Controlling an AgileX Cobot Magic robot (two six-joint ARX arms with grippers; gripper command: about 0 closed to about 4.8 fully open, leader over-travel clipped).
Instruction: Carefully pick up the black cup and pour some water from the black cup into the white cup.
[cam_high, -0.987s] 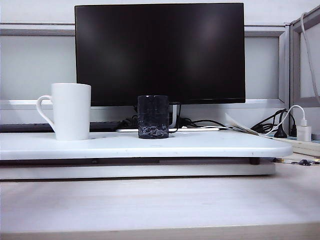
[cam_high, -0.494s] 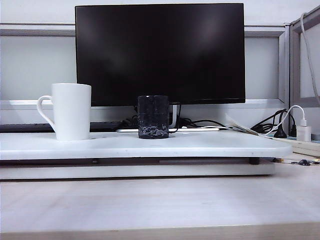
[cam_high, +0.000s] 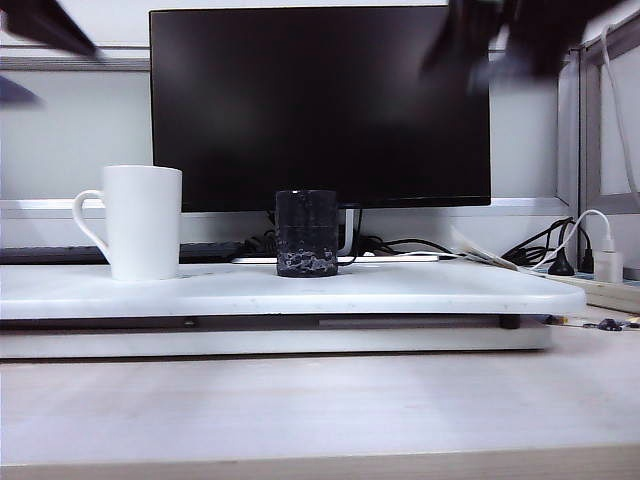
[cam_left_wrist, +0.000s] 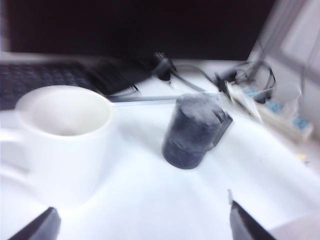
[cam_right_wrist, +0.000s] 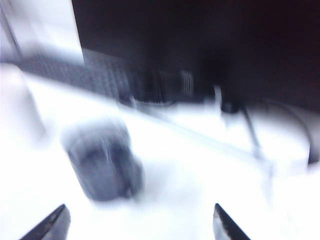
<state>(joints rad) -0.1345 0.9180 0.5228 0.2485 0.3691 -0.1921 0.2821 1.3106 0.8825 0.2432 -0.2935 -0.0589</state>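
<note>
nothing is done yet: the black cup (cam_high: 306, 234) and white cup (cam_high: 142, 222) stand untouched on the bench (cam_high: 300, 292), with the left claw (cam_left_wrist: 142, 225) and right claw (cam_right_wrist: 140, 222) both wide open, empty, high above.

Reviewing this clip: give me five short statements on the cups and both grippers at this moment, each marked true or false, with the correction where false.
1. The black cup stands upright on the white board. True.
2. The white cup lies tipped on its side. False: it stands upright, to the left of the black cup in the exterior view.
3. The left gripper is shut on the white cup's handle. False: its jaws stand wide apart, and it holds nothing.
4. The right gripper is open and off the black cup. True: both fingertips show apart, with the cup beyond them.
5. The two cups touch each other. False: a clear gap of board lies between them.
</note>
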